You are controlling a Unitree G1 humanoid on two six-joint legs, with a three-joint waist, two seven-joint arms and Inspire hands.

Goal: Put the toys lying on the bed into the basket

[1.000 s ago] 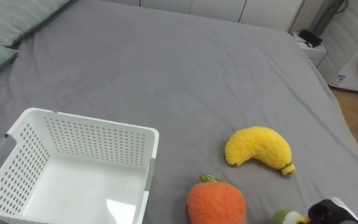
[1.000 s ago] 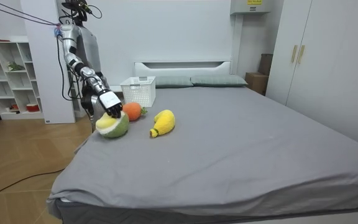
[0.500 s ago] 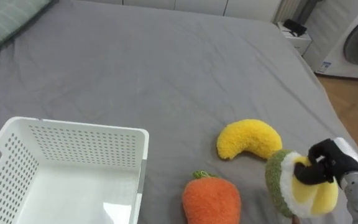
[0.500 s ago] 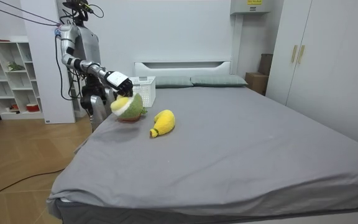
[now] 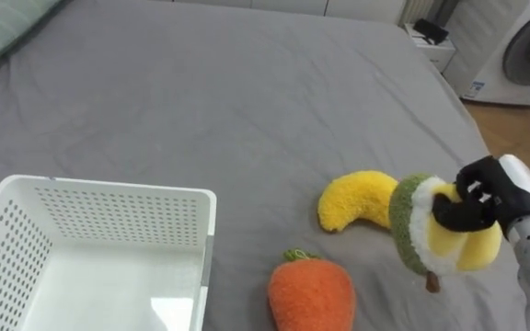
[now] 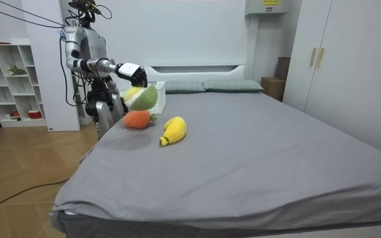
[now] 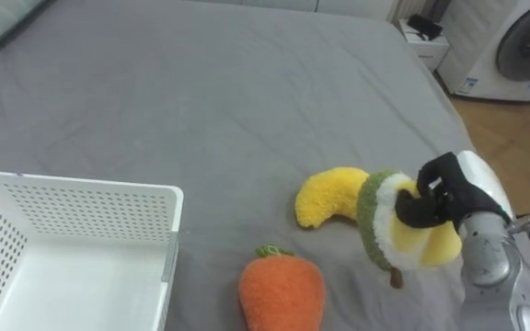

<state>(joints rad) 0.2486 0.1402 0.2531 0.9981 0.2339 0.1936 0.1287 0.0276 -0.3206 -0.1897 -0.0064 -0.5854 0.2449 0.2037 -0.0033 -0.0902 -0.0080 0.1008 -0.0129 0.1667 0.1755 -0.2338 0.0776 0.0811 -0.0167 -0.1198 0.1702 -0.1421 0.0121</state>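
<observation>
A washing machine [image 5: 523,55] stands on the wooden floor [image 5: 523,138]; white shelf [image 6: 5,82]; wardrobe [image 6: 356,73].

Basket [image 5: 109,197] left of carrot [image 5: 311,294], banana [image 5: 351,198] behind.

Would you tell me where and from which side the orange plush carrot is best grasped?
Probably across its wide orange body, coming down from above: the plush carrot lies flat on the bed, rounded and soft, with open sheet on both flanks. Its small green top looks too slight to hold.
</observation>
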